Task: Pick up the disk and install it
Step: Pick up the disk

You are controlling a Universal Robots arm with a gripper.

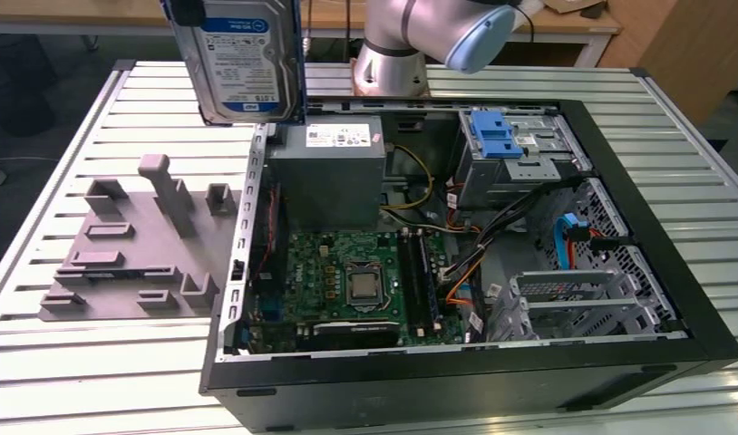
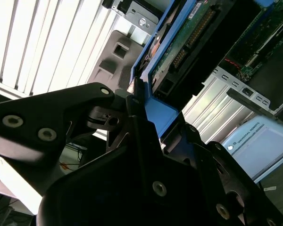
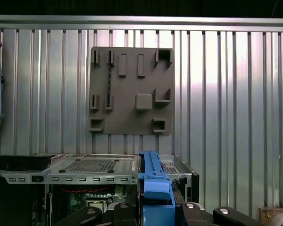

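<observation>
The disk (image 1: pixel 242 59), a silver hard drive with a white-and-blue label in a blue carrier, hangs upright in the air above the rear corner of the open computer case (image 1: pixel 466 358), on the exterior view's left. In the second wrist view my gripper (image 2: pixel 144 110) is shut on the blue carrier of the disk (image 2: pixel 179 42), whose green circuit-board side shows. In the first wrist view the carrier edge of the disk (image 3: pixel 153 183) stands up between the black fingers of the gripper (image 3: pixel 155 209).
Inside the case are a blue-latched drive cage (image 1: pixel 509 145), a grey power supply (image 1: pixel 333 172) and the motherboard (image 1: pixel 351 285). A grey fixture plate (image 1: pixel 133 245) with raised blocks lies on the slatted table beside the case. The arm's base (image 1: pixel 393 63) stands behind the case.
</observation>
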